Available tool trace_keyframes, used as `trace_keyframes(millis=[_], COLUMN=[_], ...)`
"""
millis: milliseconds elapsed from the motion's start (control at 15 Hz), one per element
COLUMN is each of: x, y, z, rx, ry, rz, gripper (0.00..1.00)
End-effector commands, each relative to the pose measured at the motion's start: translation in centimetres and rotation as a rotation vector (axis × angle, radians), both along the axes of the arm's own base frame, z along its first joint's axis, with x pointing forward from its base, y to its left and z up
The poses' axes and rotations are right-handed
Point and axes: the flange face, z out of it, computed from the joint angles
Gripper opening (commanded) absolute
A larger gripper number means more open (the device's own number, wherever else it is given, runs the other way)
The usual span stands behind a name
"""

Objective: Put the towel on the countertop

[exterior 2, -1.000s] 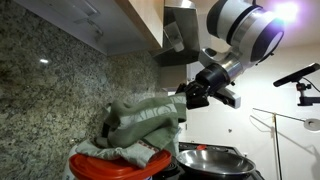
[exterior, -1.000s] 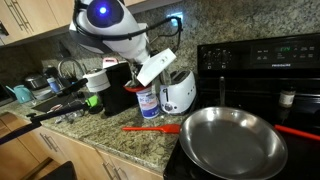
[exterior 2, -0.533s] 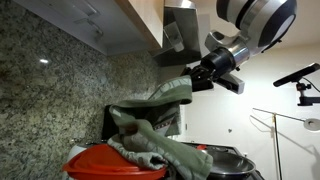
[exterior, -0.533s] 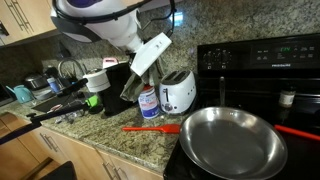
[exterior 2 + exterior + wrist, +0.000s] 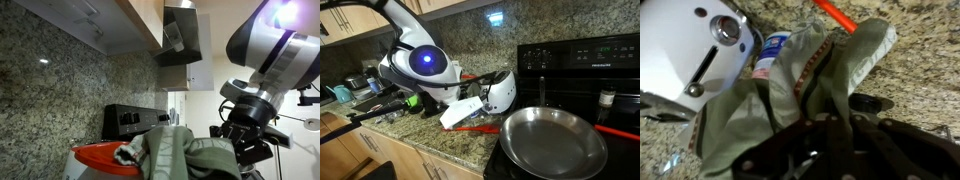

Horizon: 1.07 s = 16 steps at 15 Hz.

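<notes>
The grey-green towel (image 5: 805,65) hangs in folds over the speckled granite countertop (image 5: 925,60) in the wrist view. Its folds run together at my gripper (image 5: 815,130), which is shut on the towel. The jaws are dark and partly hidden by cloth. In an exterior view the towel (image 5: 172,152) bunches low beside a red lid (image 5: 98,158), with my gripper (image 5: 232,150) just to its right. In an exterior view my arm (image 5: 420,62) bends low over the countertop (image 5: 440,145), in front of the toaster, and hides the towel.
A white toaster (image 5: 500,92) (image 5: 690,50) and a blue-labelled bottle (image 5: 768,55) stand close by. A red spatula (image 5: 478,128) (image 5: 832,12) lies on the counter. A steel frying pan (image 5: 552,140) sits on the black stove (image 5: 585,65). My dark gripper jaws (image 5: 870,150) fill the wrist view's lower edge.
My arm has dropped from up near the cabinets to just above the countertop by the toaster. The towel came down with it and now bunches low.
</notes>
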Motion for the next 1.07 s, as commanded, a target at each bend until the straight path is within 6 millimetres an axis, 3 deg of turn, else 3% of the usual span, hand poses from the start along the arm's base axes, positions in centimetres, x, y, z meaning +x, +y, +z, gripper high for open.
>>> trace_keyframes(millis=[0, 267, 600, 1000], x=[-0.1, 0.0, -0.3, -1.5], y=[-0.5, -1.1, -1.1, 1.2], z=[-1.5, -2.3, -1.5, 0.2], rx=[0.021, 0.021, 0.032, 0.030], ry=[0.067, 0.097, 0.098, 0.072], rz=[-0.006, -0.017, -0.018, 0.015], gripper=[0.01, 0.01, 0.01, 0.01])
